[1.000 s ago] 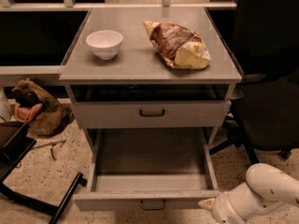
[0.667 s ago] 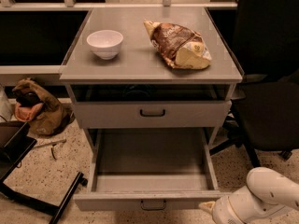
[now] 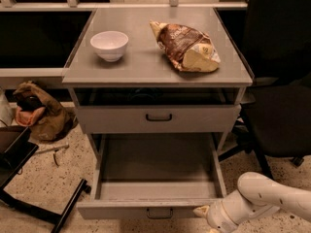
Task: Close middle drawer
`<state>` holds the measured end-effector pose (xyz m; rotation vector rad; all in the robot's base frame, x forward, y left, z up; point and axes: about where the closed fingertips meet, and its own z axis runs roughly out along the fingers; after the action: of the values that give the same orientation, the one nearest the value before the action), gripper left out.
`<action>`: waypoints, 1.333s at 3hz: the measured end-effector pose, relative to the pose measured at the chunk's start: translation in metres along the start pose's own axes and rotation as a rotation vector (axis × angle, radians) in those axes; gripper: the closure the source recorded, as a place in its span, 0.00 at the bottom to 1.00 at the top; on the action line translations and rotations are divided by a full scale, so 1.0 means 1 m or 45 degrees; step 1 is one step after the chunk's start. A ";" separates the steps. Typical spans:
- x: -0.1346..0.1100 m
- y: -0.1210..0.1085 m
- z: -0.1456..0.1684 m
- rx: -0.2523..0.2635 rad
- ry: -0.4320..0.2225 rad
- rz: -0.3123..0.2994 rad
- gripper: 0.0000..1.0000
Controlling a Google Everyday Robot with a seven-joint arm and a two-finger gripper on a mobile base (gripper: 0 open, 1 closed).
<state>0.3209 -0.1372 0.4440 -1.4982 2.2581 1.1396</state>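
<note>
Looking at the middle drawer [image 3: 155, 165]: hangs wide open past the bench's [image 3: 146, 69] front edge. Seeing the gripper [image 3: 202, 211] at its front-right corner, probably for a shove (released).

Dim warm light from above; claw [image 3: 205, 213] at lower right

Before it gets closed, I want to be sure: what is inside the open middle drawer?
Only bare grey floor shows inside the middle drawer; its rear is hidden under the upper drawer. The tool is by its front right corner.
</note>
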 end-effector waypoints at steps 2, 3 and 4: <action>-0.013 -0.053 0.013 0.078 0.018 -0.084 0.00; -0.013 -0.053 0.013 0.077 0.018 -0.084 0.00; -0.024 -0.070 0.013 0.094 -0.010 -0.134 0.00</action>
<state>0.3889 -0.1247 0.4141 -1.5606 2.1629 1.0194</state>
